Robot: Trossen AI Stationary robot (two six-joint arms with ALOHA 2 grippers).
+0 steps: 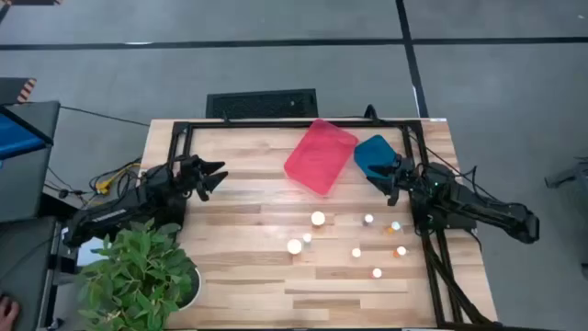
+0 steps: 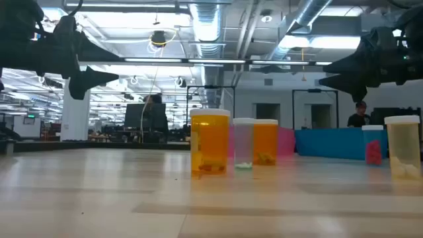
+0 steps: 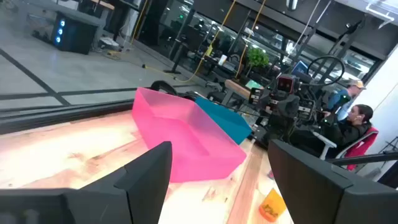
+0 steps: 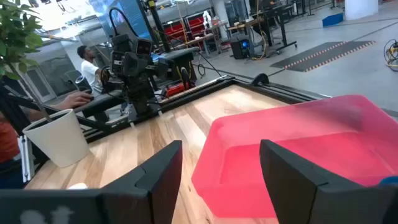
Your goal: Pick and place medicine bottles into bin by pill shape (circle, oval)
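Observation:
Several small medicine bottles with white caps stand upright on the wooden table at the centre right (image 1: 317, 219), (image 1: 368, 220), (image 1: 377, 272). In the low view they show as orange (image 2: 209, 142) and clear (image 2: 243, 143) bottles. A pink bin (image 1: 320, 154) and a blue bin (image 1: 372, 154) rest on the table at the far side. My left gripper (image 1: 217, 179) is open and empty, raised over the table's left part. My right gripper (image 1: 384, 181) is open and empty, raised beside the blue bin.
A potted green plant (image 1: 138, 276) in a white pot stands at the table's near left corner. A black frame (image 1: 294, 123) runs along the table's far and right edges. People sit beyond the table in the wrist views (image 3: 354, 121).

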